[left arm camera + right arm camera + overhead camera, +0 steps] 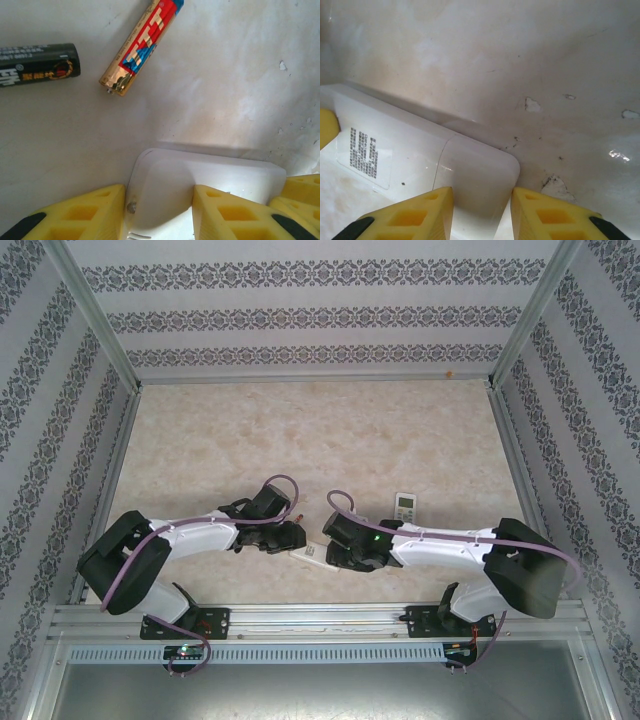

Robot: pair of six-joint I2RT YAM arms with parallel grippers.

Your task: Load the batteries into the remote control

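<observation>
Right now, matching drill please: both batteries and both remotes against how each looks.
Things:
1. dark battery
2. gold battery
3. near remote
4. far remote

Looks:
A. screen and buttons facing up
B. red and blue print on the wrapper
C. plain white back with a printed label sticker
D. blackish wrapper with light lettering

Pairs: 1-D, 2-B, 3-C, 4-A
</observation>
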